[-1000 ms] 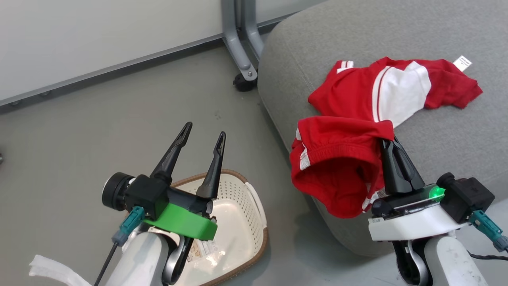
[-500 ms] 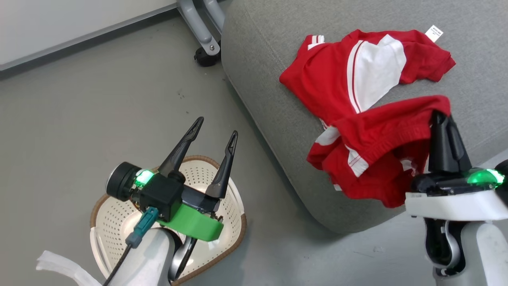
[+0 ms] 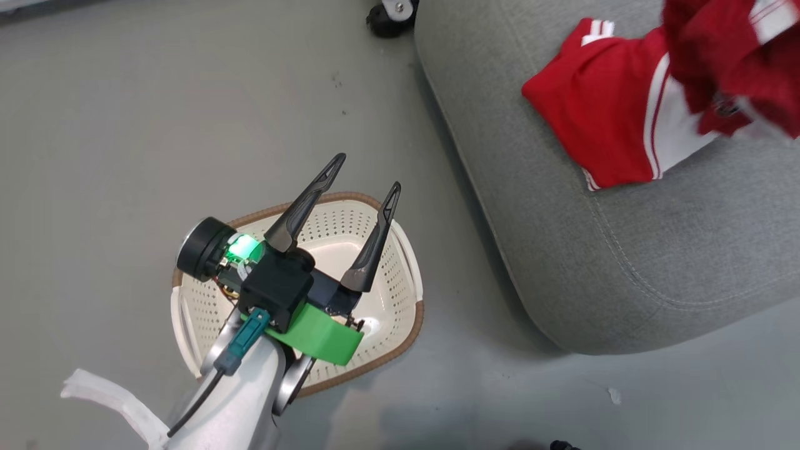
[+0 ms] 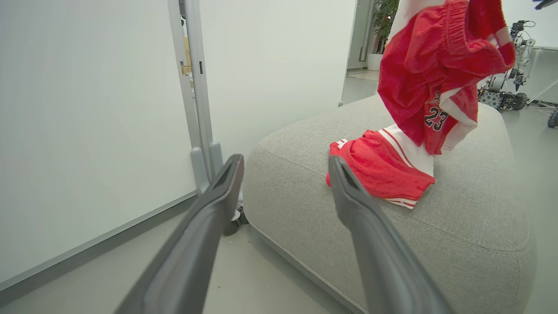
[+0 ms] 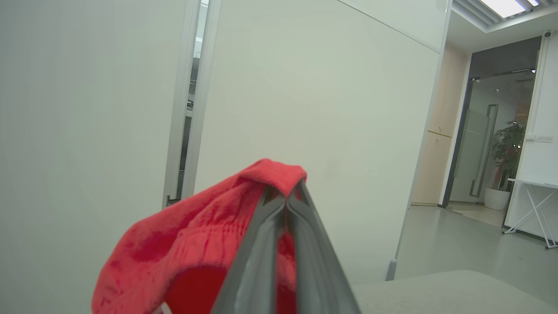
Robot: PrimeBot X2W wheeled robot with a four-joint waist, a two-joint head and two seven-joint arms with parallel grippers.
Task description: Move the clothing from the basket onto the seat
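Your left gripper [image 3: 370, 170] [image 4: 285, 159] hangs with its two dark fingers spread wide and nothing between them. Directly beneath it, on the floor, stands the basket [image 3: 350, 219], whose perforated wall and brown rim show around the wrist. Your right gripper [image 5: 285, 196] has its fingers pressed together on the gathered hem of the held garment [image 5: 196, 235] [image 4: 436, 65], which drapes down from the fingertips. Seen along the left fingers, this red piece hangs in the air ahead and to the right, above the seat [image 4: 457, 226] [image 3: 625, 269]. Under it the second garment [image 4: 379, 170] [image 3: 600, 125], red with a white panel, lies on the seat cushion near its edge. It is well apart from the left gripper and to that gripper's right.
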